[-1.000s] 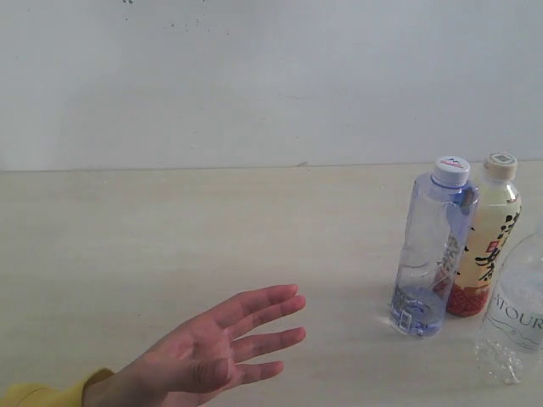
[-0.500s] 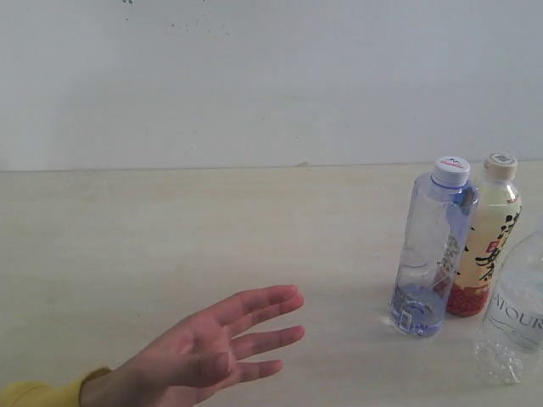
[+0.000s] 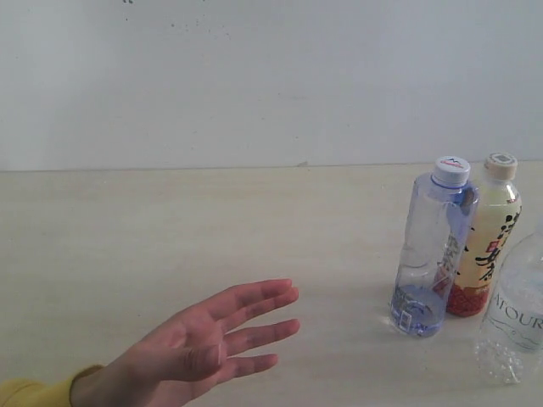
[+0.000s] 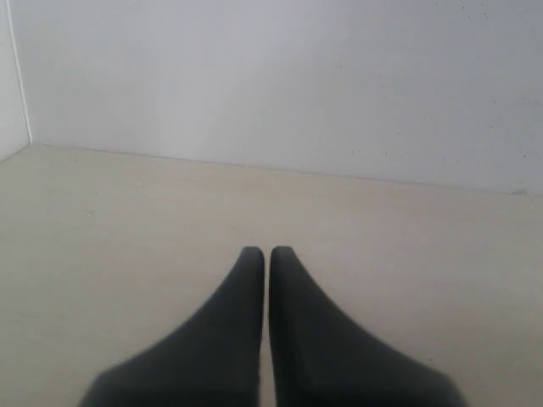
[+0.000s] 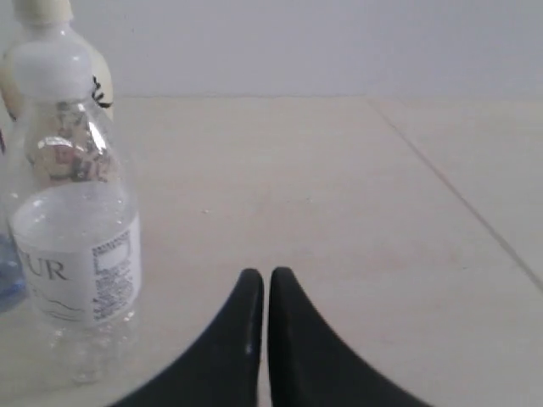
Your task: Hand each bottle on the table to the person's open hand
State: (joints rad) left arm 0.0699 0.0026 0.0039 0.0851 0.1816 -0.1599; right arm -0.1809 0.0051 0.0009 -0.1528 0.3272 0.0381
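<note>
Three bottles stand upright on the right of the beige table (image 3: pixel 170 229): a blue-tinted one with a white cap (image 3: pixel 431 250), a pale yellow one with black calligraphy and a red base (image 3: pixel 485 242) just behind it, and a clear one with a white lettered label (image 3: pixel 516 315) at the right edge. The person's open hand (image 3: pixel 204 343) lies palm up at the lower left, yellow cuff at the wrist. Neither gripper shows in the exterior view. My left gripper (image 4: pixel 267 252) is shut over bare table. My right gripper (image 5: pixel 266 273) is shut, empty, beside the clear bottle (image 5: pixel 72 212).
A plain white wall (image 3: pixel 271 76) runs along the table's far edge. The right wrist view shows a seam line (image 5: pixel 450 182) across the tabletop. The yellow bottle (image 5: pixel 47 59) stands behind the clear one there.
The person's hand has drifted slightly left and up. The bottles have not moved.
</note>
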